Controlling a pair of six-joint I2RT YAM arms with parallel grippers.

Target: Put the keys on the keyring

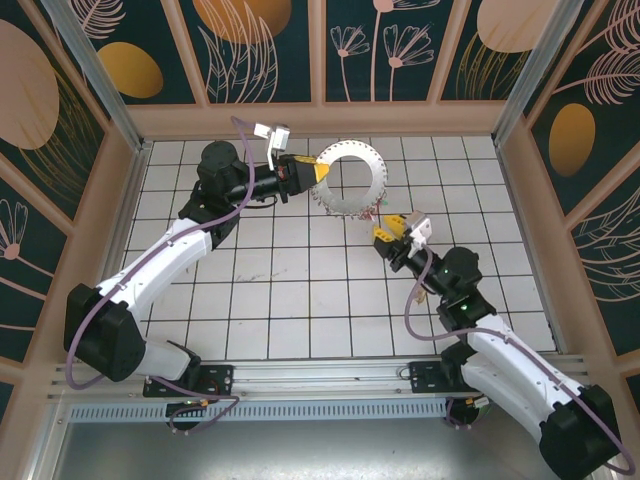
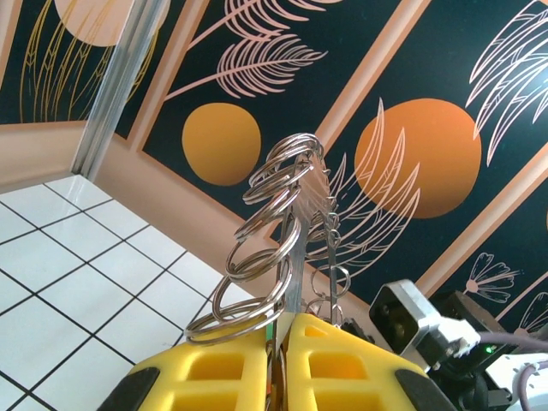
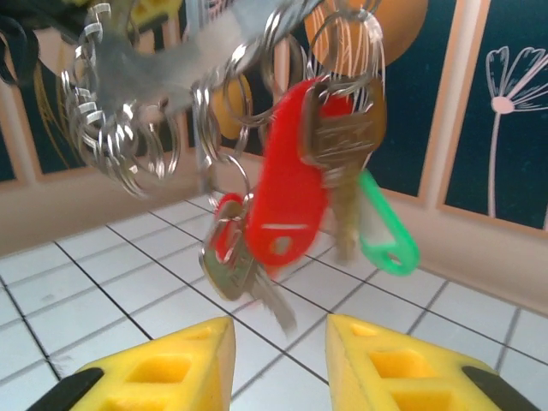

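Because the left gripper (image 1: 318,172) clamps the keyring (image 1: 350,150) by its rim, the hoop stands clear of the table (image 1: 280,290).
Keys (image 3: 295,188) — red and green tags — dangle from it, just ahead of the right gripper (image 3: 278,324), fingers parted and empty.

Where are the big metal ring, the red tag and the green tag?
keyring (image 1: 350,148), top view, upper stretch of its rim.
red tag (image 3: 291,188), right wrist view, middle of its plastic body.
green tag (image 3: 377,218), right wrist view, middle of its visible body.
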